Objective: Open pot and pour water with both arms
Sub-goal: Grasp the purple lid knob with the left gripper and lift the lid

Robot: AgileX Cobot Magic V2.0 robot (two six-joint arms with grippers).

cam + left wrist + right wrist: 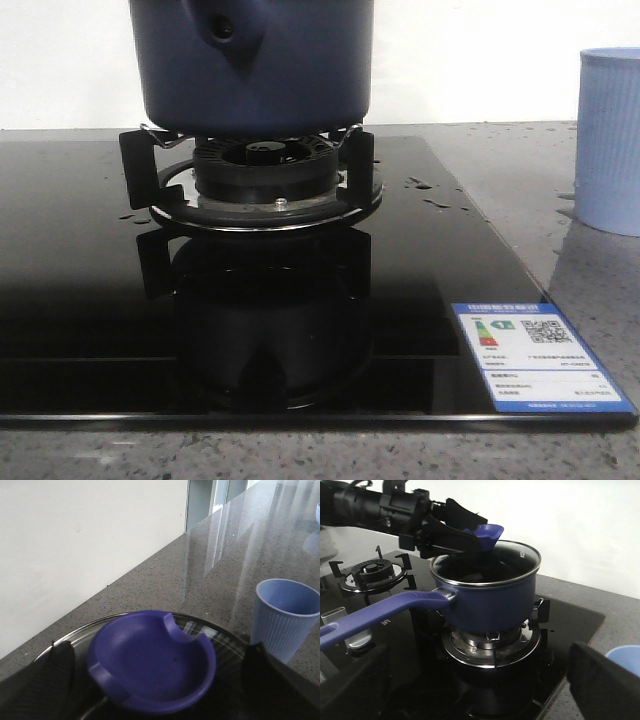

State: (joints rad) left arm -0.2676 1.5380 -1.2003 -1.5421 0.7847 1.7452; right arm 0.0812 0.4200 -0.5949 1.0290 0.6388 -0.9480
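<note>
We are at the lid step: left gripper (479, 539) jaws open around the blue cup-shaped lid knob (487, 531).
Dark navy round pot (487, 600) sits on the black burner (265, 175); next, grip and lift clear. Right gripper's jaws gape apart; pale blue ribbed cup (610, 140) at the pot's three o'clock.

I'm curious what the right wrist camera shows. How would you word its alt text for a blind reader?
A dark blue pot sits on a gas burner of a black glass stove, its long handle reaching toward the camera. The left claw is open around the blue knob at the centre of the glass lid. A pale blue cup peeks in nearby.
</note>
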